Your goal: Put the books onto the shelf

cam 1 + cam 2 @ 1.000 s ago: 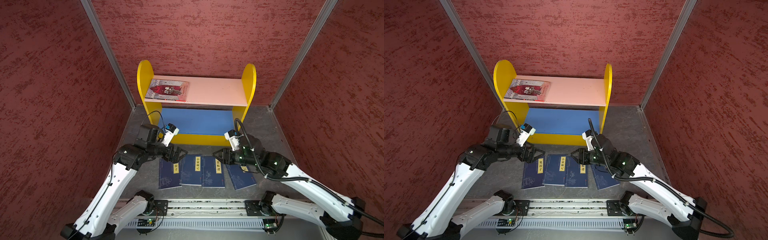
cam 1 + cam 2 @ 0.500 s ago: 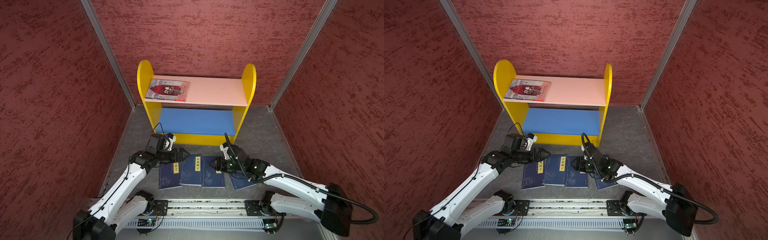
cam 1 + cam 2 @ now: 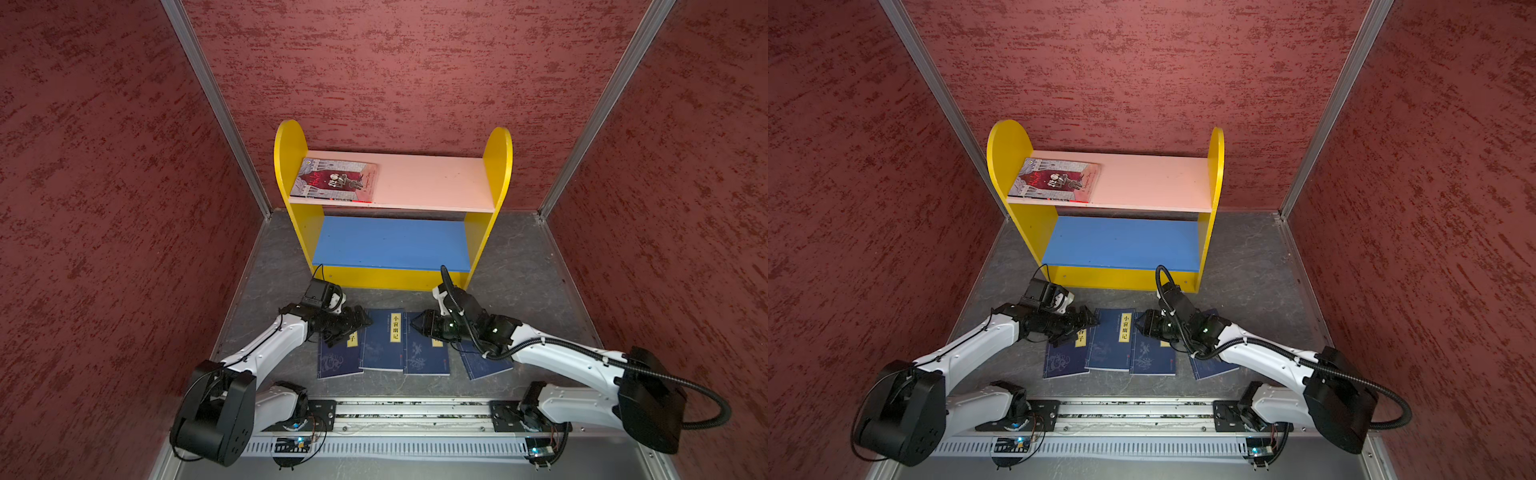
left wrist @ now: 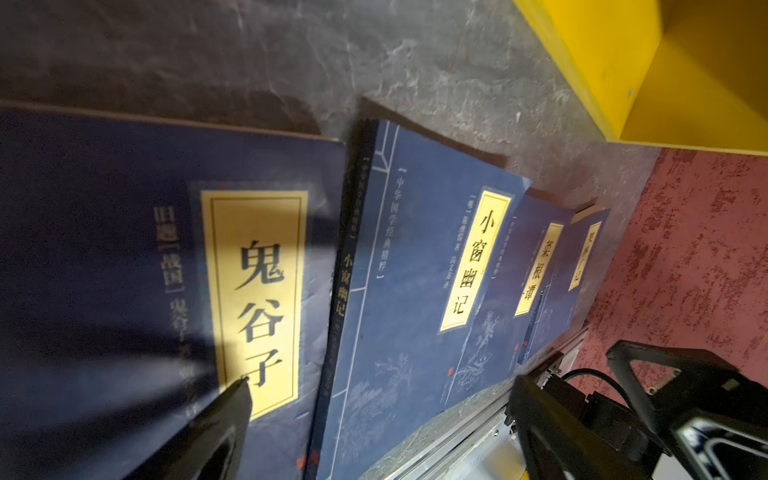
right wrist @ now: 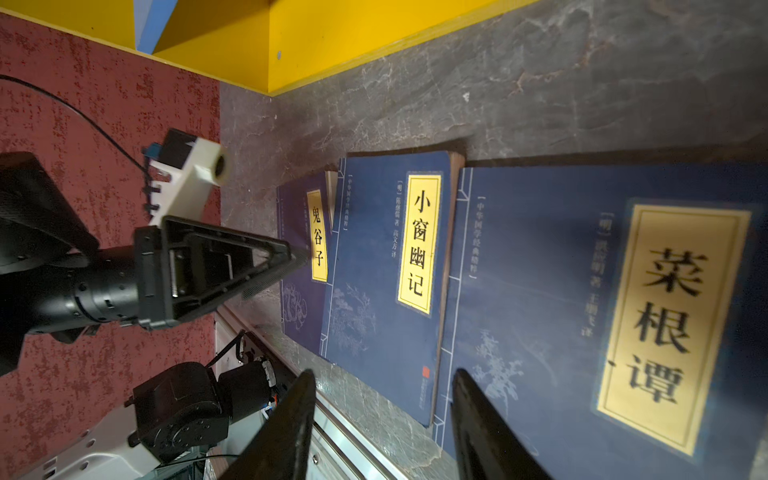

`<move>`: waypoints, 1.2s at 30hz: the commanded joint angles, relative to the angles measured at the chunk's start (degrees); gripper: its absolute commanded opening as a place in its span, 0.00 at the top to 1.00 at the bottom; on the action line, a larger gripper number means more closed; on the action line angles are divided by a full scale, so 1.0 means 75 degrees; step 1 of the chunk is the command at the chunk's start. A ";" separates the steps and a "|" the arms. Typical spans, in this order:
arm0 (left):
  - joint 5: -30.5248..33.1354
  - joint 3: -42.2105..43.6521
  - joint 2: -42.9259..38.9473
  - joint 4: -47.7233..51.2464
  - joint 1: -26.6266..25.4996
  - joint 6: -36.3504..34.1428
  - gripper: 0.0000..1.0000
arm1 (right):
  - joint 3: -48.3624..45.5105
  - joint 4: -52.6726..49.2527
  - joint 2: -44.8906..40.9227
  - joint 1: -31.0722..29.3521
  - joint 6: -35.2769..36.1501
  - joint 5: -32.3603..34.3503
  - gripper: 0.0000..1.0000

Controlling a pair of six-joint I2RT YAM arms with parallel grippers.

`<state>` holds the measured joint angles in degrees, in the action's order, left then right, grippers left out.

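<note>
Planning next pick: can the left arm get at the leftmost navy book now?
Probably yes. The left gripper is open right at the leftmost navy book, with nothing between. The neighbouring book seems to overlap one edge, which could hamper a lift.

This is looking like a robotics lab test cell: red textured panels [image 3: 415,62] and aluminium corner posts [image 3: 216,108] are boxing in a grey slate-patterned floor [image 3: 519,266], while the left arm [image 3: 266,349] and right arm [image 3: 561,357] are sitting on a metal rail [image 3: 415,415] with exposed circuit boards [image 3: 291,444].
</note>
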<state>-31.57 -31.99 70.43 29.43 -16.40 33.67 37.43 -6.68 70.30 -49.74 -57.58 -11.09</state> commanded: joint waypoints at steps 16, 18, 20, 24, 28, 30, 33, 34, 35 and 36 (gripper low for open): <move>-0.0075 -0.0352 0.1640 0.0134 -0.0719 -0.0715 0.10 | -0.0390 0.1395 0.1105 -0.0037 -0.0351 -0.0138 0.47; -0.0059 -0.0351 0.1695 0.0172 -0.0742 -0.0761 0.10 | -0.0362 0.1433 0.1242 -0.0014 -0.0355 -0.0172 0.47; -0.0055 -0.0316 0.1771 0.0133 -0.0760 -0.0760 0.10 | -0.0320 0.1490 0.1419 -0.0001 -0.0347 -0.0252 0.47; -0.0175 -0.0241 0.1826 -0.0178 -0.0801 -0.0788 0.11 | -0.0199 0.1461 0.1689 0.0022 -0.0349 -0.0326 0.47; -0.0521 -0.0393 0.1906 -0.0323 -0.0825 -0.0909 0.18 | -0.0212 0.1501 0.1880 0.0022 -0.0373 -0.0337 0.47; -0.0643 -0.0395 0.1915 -0.0454 -0.0825 -0.0813 0.24 | -0.0211 0.1500 0.1888 0.0034 -0.0375 -0.0334 0.47; -0.0759 -0.0424 0.1831 -0.0572 -0.0836 -0.0802 0.31 | -0.0200 0.1500 0.1892 0.0057 -0.0374 -0.0349 0.47; -0.0781 -0.0458 0.1801 -0.0572 -0.0832 -0.0815 0.32 | -0.0198 0.1491 0.1895 0.0067 -0.0374 -0.0360 0.47; -0.0831 -0.0485 0.1779 -0.0572 -0.0825 -0.0813 0.33 | -0.0186 0.1491 0.1898 0.0069 -0.0376 -0.0361 0.47; -0.0931 -0.0537 0.1757 -0.0572 -0.0825 -0.0822 0.37 | -0.0175 0.1480 0.1905 0.0087 -0.0356 -0.0361 0.47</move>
<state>-37.30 -36.16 83.40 25.74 -22.22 28.36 34.85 3.22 84.47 -49.39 -59.77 -13.34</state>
